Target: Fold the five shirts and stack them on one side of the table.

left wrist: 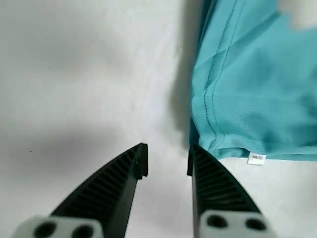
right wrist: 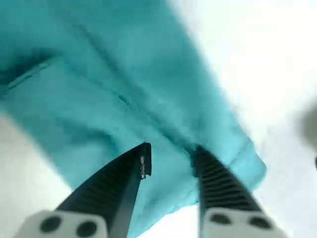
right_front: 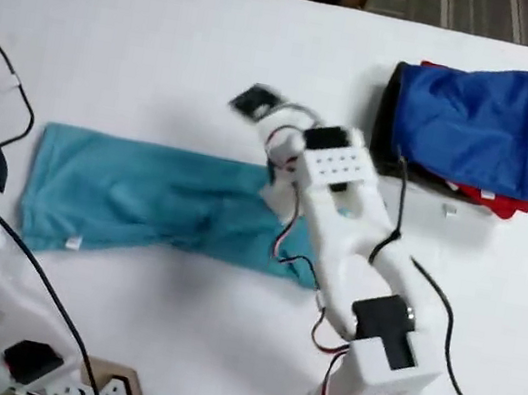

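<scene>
Across the middle of the table a teal shirt is spread in a long flat strip, its right end overhung by the right arm. A folded stack topped by a blue shirt is set at the far right.

Over to the left wrist view: the left gripper is held narrowly parted and empty above bare table, just beside the shirt's hem and its white tag.

Now the right wrist view: the right gripper is seen parted over the teal cloth, nothing gripped.
</scene>
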Available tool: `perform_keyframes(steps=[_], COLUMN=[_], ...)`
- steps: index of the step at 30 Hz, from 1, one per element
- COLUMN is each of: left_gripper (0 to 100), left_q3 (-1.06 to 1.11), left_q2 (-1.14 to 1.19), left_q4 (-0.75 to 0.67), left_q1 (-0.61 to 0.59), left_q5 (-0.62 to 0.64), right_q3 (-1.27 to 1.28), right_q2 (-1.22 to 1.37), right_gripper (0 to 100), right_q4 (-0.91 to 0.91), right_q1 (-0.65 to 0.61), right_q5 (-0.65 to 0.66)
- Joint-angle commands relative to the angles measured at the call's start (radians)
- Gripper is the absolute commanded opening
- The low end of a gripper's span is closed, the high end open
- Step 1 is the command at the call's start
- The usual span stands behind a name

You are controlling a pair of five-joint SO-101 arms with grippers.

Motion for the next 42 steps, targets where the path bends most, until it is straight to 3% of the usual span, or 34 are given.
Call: perform_keyframes(steps=[1,6,11,14,20,25,30,33,37,42], left_gripper=[16,16,16,16,16,16,16,17,23,24], left_q3=[-0.007,-0.008,-0.008,-0.008,-0.008,-0.008,0.001,0.016,-0.015,-0.154], left_q2=[-0.058,-0.058,-0.058,-0.058,-0.057,-0.051,-0.044,0.006,0.118,0.301], left_q4=[0.009,0.003,0.002,0.002,0.002,-0.009,-0.068,-0.075,-0.117,-0.138], left_q1=[-0.006,-0.006,-0.005,-0.005,-0.005,-0.005,0.029,0.097,0.143,0.141], left_q5=[-0.003,-0.003,-0.003,-0.003,-0.003,0.037,0.13,0.133,0.242,0.302], right_q3=[-0.044,-0.04,-0.034,0.018,0.104,0.101,0.018,-0.051,-0.115,-0.126], right_q2=[-0.016,-0.088,-0.188,-0.183,-0.047,0.07,-0.039,-0.137,-0.262,-0.412], right_gripper=[21.9,21.9,15.6,10.6,10.2,10.2,11.1,17.6,26.2,25.3], right_q4=[-0.002,0.079,0.162,0.097,-0.142,-0.177,-0.076,0.019,0.15,0.295], right_q1=[0.005,-0.041,-0.194,-0.255,-0.312,-0.349,-0.305,-0.263,-0.211,-0.147], right_q5=[0.009,0.014,0.014,0.012,-0.04,-0.043,-0.049,-0.044,-0.041,0.003])
